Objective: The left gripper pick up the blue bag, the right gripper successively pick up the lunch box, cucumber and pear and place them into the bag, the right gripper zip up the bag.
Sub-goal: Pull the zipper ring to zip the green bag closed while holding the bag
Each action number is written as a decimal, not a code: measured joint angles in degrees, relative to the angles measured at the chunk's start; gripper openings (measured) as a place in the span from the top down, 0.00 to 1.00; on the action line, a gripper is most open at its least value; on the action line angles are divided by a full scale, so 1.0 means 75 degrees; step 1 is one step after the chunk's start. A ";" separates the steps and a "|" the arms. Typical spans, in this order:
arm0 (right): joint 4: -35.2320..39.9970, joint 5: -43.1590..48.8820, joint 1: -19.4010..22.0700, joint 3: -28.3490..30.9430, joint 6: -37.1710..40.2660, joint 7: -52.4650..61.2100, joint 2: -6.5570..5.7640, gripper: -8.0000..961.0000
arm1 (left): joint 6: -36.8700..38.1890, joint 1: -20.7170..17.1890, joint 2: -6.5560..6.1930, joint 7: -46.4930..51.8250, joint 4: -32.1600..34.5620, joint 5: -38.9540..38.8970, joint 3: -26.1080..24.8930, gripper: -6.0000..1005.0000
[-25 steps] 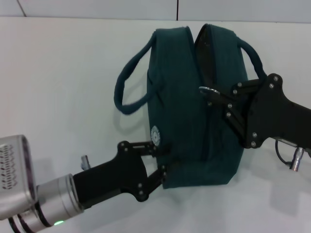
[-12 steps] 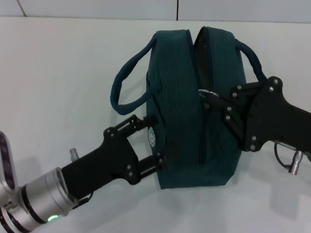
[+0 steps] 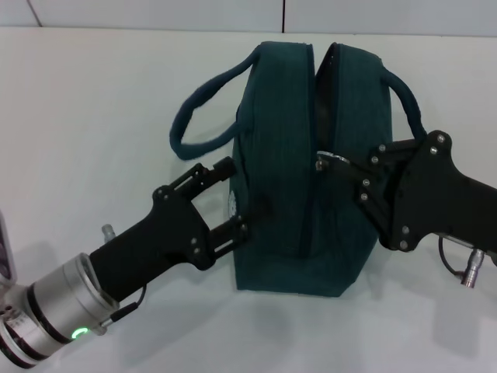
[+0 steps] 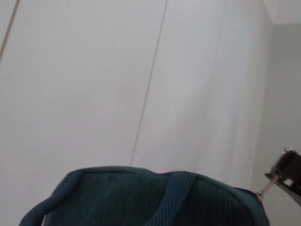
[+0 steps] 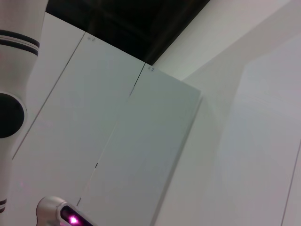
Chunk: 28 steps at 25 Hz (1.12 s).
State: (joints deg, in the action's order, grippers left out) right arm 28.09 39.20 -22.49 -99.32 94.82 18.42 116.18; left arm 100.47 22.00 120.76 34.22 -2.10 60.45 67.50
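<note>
The blue bag [image 3: 279,155] stands on the white table [image 3: 93,116], its two handles up. It also shows in the left wrist view [image 4: 141,197]. Its zip gapes at the far end and looks closed toward me. My right gripper [image 3: 345,165] is shut on the metal zipper pull [image 3: 328,158] at mid-length on top of the bag. My left gripper [image 3: 237,196] is at the bag's left side, fingers spread, tips touching the fabric. The lunch box, cucumber and pear are not visible.
The bag's left handle [image 3: 194,109] loops out over the table above my left gripper. The right wrist view shows only wall panels and part of the robot's body [image 5: 11,113].
My left gripper has moved up and away along the bag's left side, its fingers spread wider. The bag's near end has shifted left. The right gripper and pull came slightly toward me.
</note>
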 joint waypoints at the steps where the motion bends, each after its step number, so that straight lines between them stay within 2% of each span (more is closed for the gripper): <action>1: 0.0006 -0.0001 0.0007 0.0000 0.0010 -0.0001 0.0000 0.98 | -0.0011 0.0003 0.0000 0.0003 -0.0008 -0.0041 0.0000 0.26; 6: 0.0003 -0.0004 0.0011 -0.0011 0.0024 -0.0003 0.0000 0.98 | -0.0052 0.0011 0.0000 0.0007 -0.0028 -0.0133 0.0000 0.26; 8: -0.0005 -0.0010 0.0006 -0.0011 0.0017 0.0017 0.0000 0.98 | -0.0060 0.0010 0.0000 -0.0010 -0.0014 -0.0134 0.0000 0.36; 19: -0.0259 -0.0767 -0.0098 -0.0322 -0.0047 0.0464 0.0000 0.98 | -0.0083 0.0063 -0.0047 -0.0109 0.0118 0.0032 0.0063 0.59; 28: -0.0318 -0.0797 -0.0165 -0.0266 -0.0066 0.0981 0.0000 0.98 | -0.0087 0.0067 -0.0029 -0.0389 0.0182 0.0225 0.0070 0.89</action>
State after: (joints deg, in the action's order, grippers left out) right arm 25.71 33.23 -23.73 -101.32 94.33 25.78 116.18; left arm 99.82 22.50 120.54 31.30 -0.74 62.14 68.02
